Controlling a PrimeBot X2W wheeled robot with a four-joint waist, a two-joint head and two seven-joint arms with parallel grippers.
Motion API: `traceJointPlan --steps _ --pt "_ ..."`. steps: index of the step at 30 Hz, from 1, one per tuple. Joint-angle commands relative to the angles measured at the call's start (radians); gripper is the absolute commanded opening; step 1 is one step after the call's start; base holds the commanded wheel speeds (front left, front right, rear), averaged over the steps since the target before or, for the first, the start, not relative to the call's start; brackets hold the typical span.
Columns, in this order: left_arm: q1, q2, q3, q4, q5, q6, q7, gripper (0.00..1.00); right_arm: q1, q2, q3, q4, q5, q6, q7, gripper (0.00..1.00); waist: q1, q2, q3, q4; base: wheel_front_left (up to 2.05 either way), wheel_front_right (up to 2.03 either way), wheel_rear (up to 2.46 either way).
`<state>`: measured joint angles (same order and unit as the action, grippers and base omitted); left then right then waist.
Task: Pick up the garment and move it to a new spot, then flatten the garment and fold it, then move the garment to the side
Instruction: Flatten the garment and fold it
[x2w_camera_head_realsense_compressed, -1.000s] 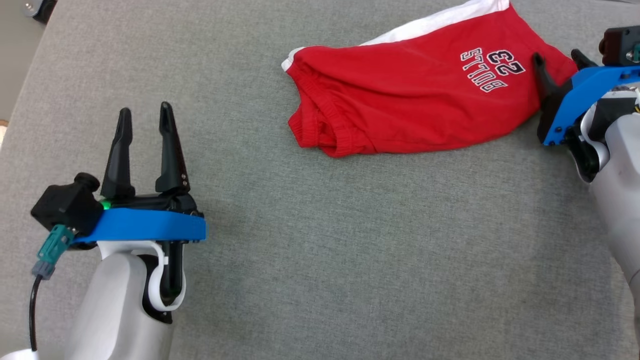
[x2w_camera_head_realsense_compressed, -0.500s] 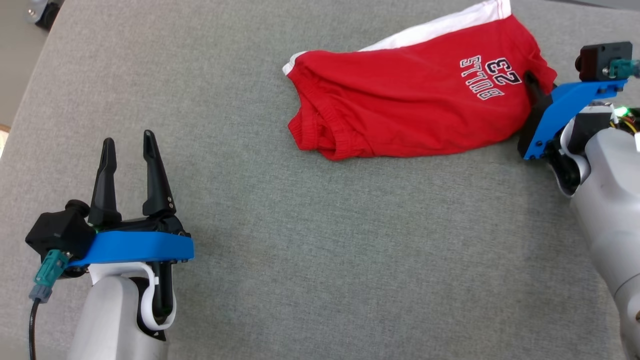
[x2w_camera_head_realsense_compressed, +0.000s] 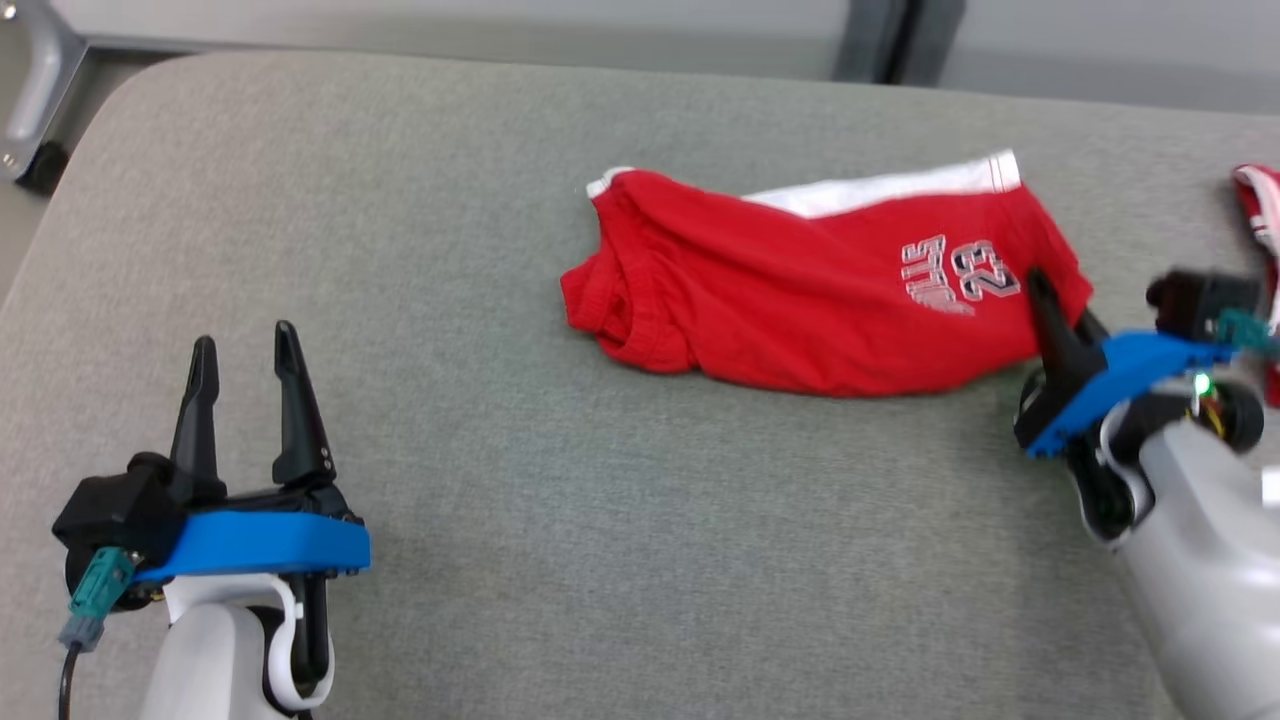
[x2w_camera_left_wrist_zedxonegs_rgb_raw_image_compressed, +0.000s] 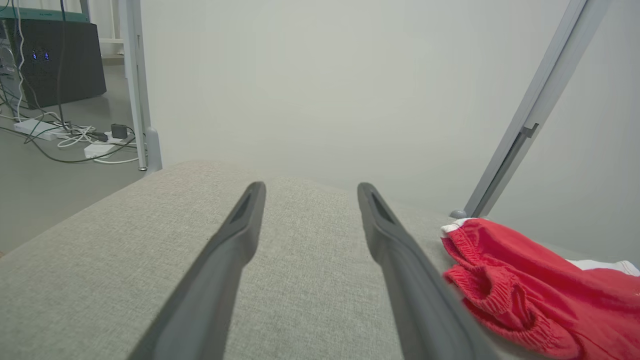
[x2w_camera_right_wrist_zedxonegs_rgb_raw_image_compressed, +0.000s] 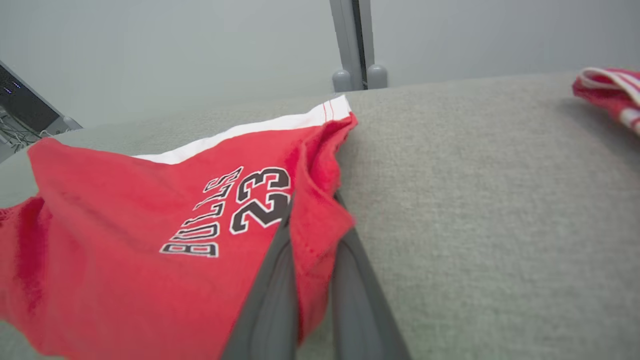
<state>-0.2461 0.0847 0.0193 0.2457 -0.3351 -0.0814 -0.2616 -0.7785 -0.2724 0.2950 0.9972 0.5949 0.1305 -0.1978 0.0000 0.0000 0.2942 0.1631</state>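
Left gripper (x2w_camera_head_realsense_compressed: 244, 337): over the near left part of the grey upholstered bench (x2w_camera_head_realsense_compressed: 620, 560), fingers pointing towards the far edge, jaws released and spread, nothing between them.

Garment (x2w_camera_head_realsense_compressed: 800, 300): red shorts with a white side stripe and "BULLS 23" print, lying crumpled across the middle of the bench towards its far edge. The waistband end faces left; the printed end faces right.

Right gripper (x2w_camera_head_realsense_compressed: 1045, 290): near the right edge, jaws clenched on the garment's right-hand hem, a fold of red fabric pinched between the fingers.

Second red-and-white cloth (x2w_camera_head_realsense_compressed: 1258, 200): at the far right edge, apart from the garment.
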Motion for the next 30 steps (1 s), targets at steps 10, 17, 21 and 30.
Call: traceJointPlan --steps 10,17,21,30 --pt "0.086 0.009 0.038 -0.014 0.023 -0.006 -0.004 1.00 0.314 -0.050 -0.112 -0.161 0.098 0.001 -0.047 0.00 0.0000 0.0000 -0.084 -0.079 0.00 0.00 0.00" --pt "0.093 0.002 0.030 -0.015 0.029 -0.006 -0.004 1.00 0.379 -0.058 -0.200 -0.208 0.059 0.001 -0.032 0.00 0.0000 0.0000 -0.089 -0.081 0.00 0.00 0.00" --pt "0.089 -0.001 0.019 -0.009 0.032 -0.008 -0.004 1.00 0.356 -0.032 -0.219 -0.248 0.019 0.001 -0.014 0.00 0.0000 0.0000 -0.098 -0.073 0.00 0.00 0.00" --pt "0.085 -0.008 0.000 -0.001 0.036 -0.012 -0.005 1.00 0.244 0.070 -0.208 -0.391 -0.110 0.001 0.063 0.00 0.0000 0.0000 -0.114 -0.043 0.00 0.00 0.00"
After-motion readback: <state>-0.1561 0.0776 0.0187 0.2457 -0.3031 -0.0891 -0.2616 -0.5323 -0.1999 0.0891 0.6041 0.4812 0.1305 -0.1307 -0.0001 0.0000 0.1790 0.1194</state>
